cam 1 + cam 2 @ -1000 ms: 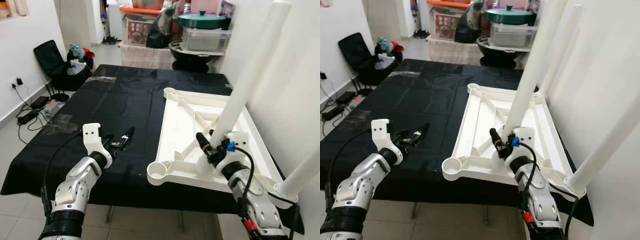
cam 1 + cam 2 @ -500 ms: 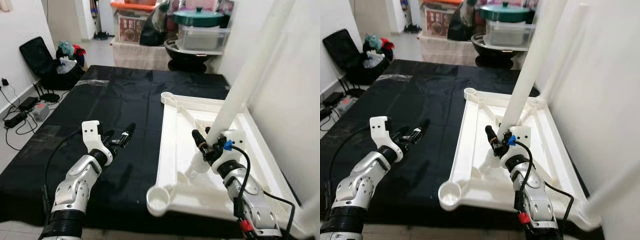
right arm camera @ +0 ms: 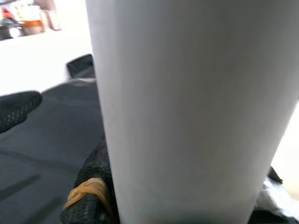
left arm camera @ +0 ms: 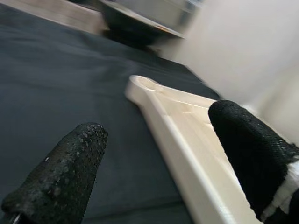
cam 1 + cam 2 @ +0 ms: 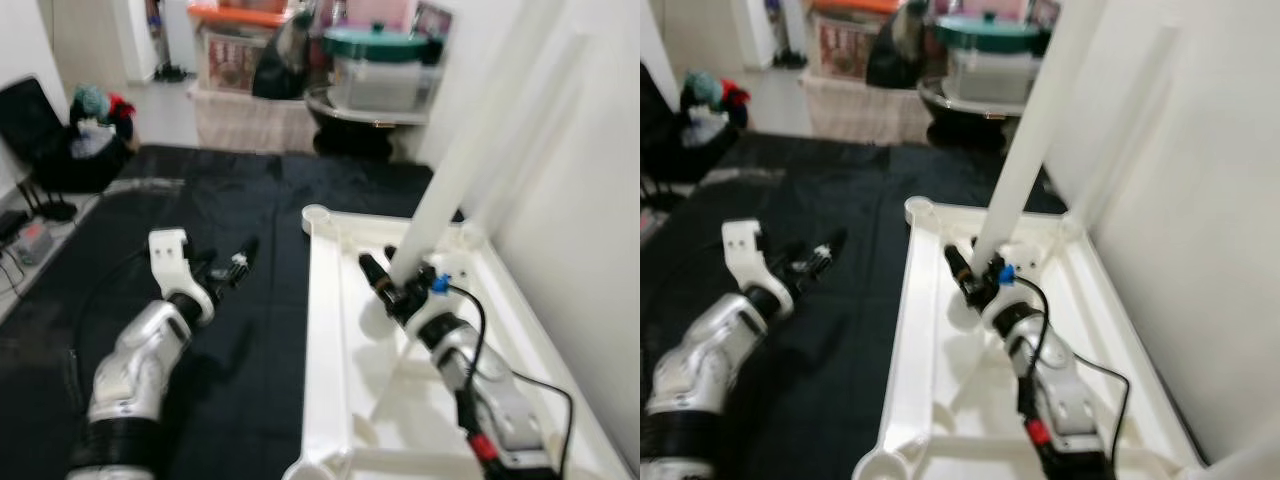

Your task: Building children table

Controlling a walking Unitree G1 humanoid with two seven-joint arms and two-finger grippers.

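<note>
We see the white tabletop [image 5: 330,330] lying upside down on the black-covered surface [image 5: 240,200], close to the wall on the right. Our right gripper [image 5: 398,290] has its jaws clenched around the base of a white leg [image 5: 470,130], which it holds tilted above the tabletop's underside. Our left gripper [image 5: 232,272] hovers above the black cloth just left of the tabletop's edge, jaws spread and grasping nothing.

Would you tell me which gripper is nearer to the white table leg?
The right. The right gripper is clamped on the white table leg near its lower end; the left gripper hovers open over the black cloth, well apart.
</note>
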